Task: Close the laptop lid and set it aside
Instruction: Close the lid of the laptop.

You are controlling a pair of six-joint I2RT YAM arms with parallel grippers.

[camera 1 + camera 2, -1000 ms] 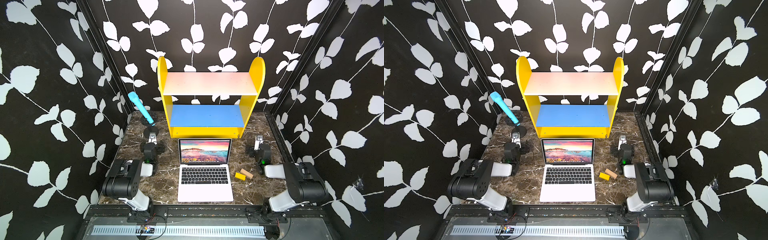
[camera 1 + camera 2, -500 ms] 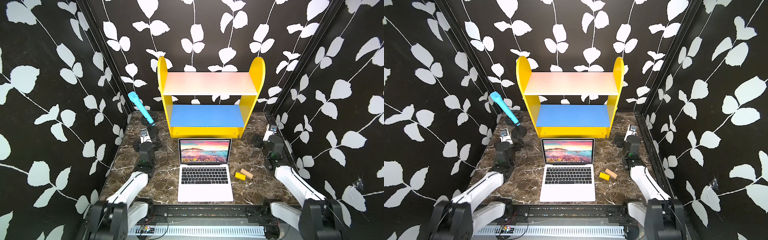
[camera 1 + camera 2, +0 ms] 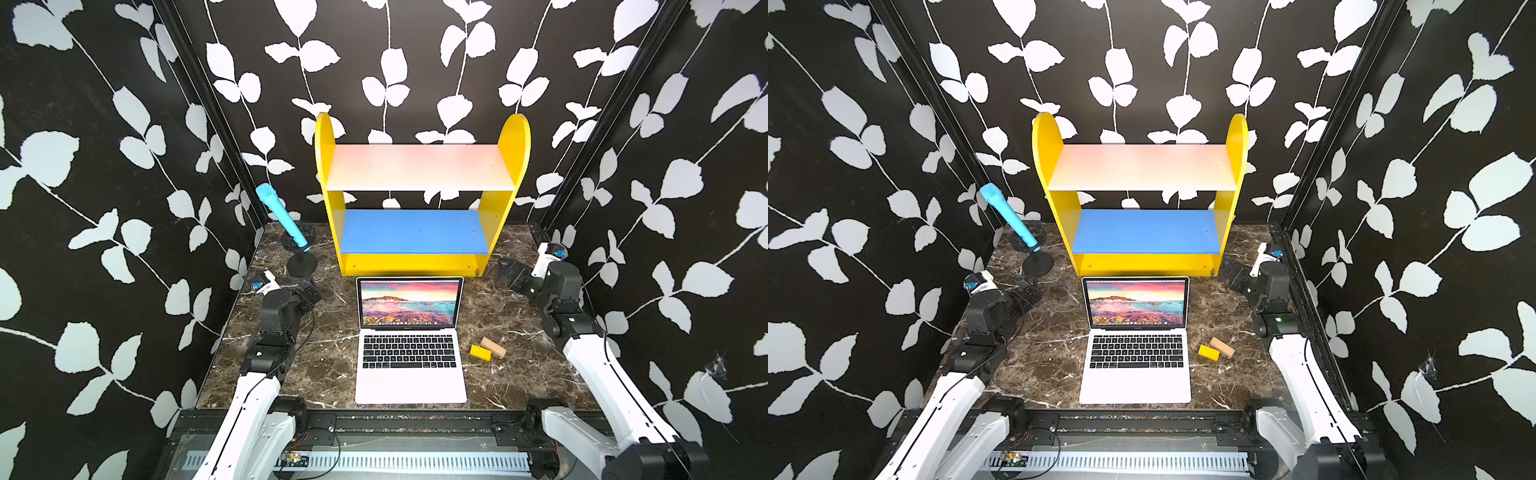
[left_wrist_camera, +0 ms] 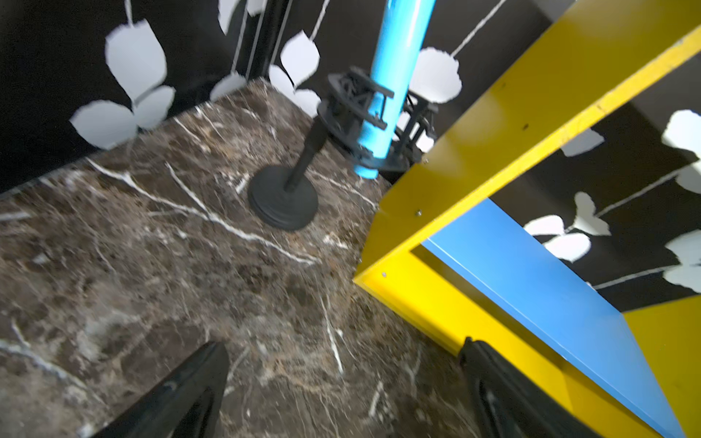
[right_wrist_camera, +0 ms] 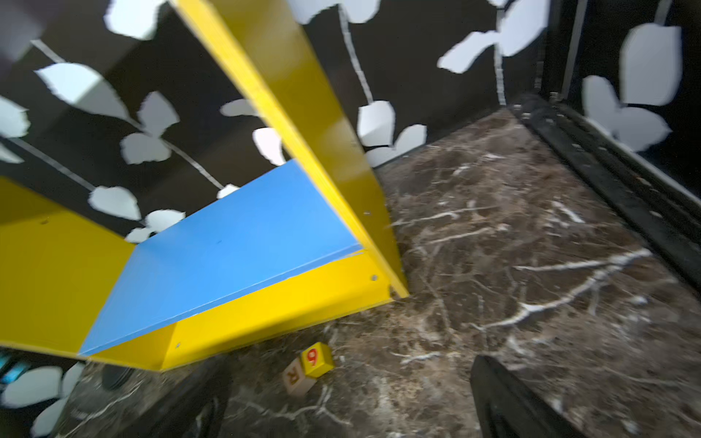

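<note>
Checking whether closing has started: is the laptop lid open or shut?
Open. The laptop lid stands raised behind the keyboard, showing a lit sunset picture in both top views.

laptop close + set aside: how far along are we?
Done: nothing; the laptop lid stands open, screen lit. In hand: nothing; the left fingers and right fingers are spread and empty, either side of the laptop, near the yellow shelf. Left: fold the lid down, move the laptop aside.
</note>
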